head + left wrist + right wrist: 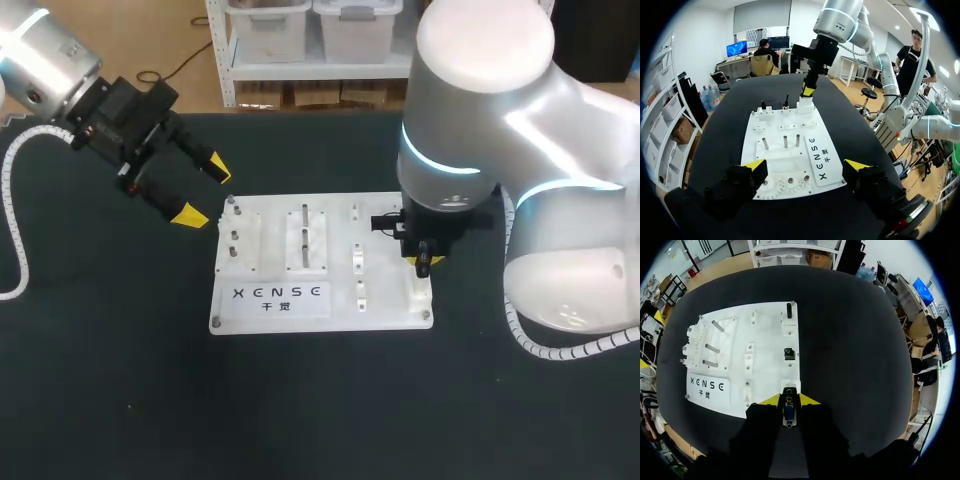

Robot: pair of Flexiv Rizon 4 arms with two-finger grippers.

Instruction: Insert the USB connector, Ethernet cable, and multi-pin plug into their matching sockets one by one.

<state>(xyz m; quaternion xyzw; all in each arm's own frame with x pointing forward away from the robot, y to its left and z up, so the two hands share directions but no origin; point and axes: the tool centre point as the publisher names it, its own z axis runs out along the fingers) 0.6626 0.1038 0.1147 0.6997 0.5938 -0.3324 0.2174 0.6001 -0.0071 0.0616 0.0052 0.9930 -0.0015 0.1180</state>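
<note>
And here's the multi-pin plug (pixel 788 410), a small metal-shelled connector with a blue face, pointing out along the fingers of our right hand (pixel 789 401). Both yellow tips press on it from either side, so that hand is clamped on the plug. It hangs at one corner of the white board (pixel 380 310), right over a white socket block (pixel 789 388) on that edge. Whether plug and block are touching, we cannot tell from here.

We read this as the multi-pin step, with the plug lined up over its socket and not yet seated. As we judge it, the next move calls for a slow, straight push with the shell square to the opening. A connector like this forgives very little tilt, and a skewed entry could jam the shell or bend pins.

Moving outward, two dark pieces (pixel 789 354) stand farther along the same edge of the board, one near the middle and one at the far corner. They may be the other connectors, but they are too small for us to say. Three metal pegs (pixel 711 348) rise on the opposite side of the board.

Our left hand (pixel 204 192) hovers off the board's corner on the peg side, fingers wide apart and holding nothing, well apart from the right hand. The board lies flat on the dark worktop (pixel 300 410).
</note>
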